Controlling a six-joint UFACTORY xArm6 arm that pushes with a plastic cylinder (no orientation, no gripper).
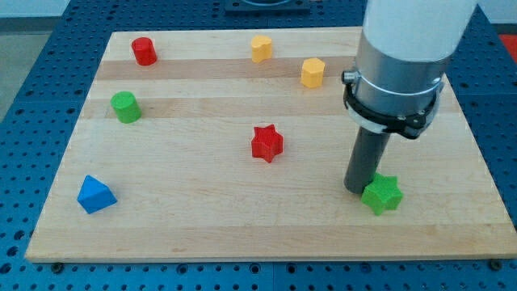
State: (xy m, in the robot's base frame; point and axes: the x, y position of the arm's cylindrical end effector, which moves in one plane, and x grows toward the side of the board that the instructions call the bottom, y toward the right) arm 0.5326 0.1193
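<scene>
My tip (358,188) rests on the wooden board (202,226) toward the view's lower right. It touches the upper left side of the green star (382,195), which lies just right of and below it. The red star (267,143) sits well to the tip's left, near the board's middle. Two yellow blocks, one (313,72) and another (261,48), lie above near the board's top. The arm's body hides the board behind it at the upper right, and no blue cube shows there.
A red cylinder (145,50) stands at the top left, a green cylinder (124,106) below it, and a blue triangular block (95,194) at the lower left. The board's right edge (477,162) is well away from the green star.
</scene>
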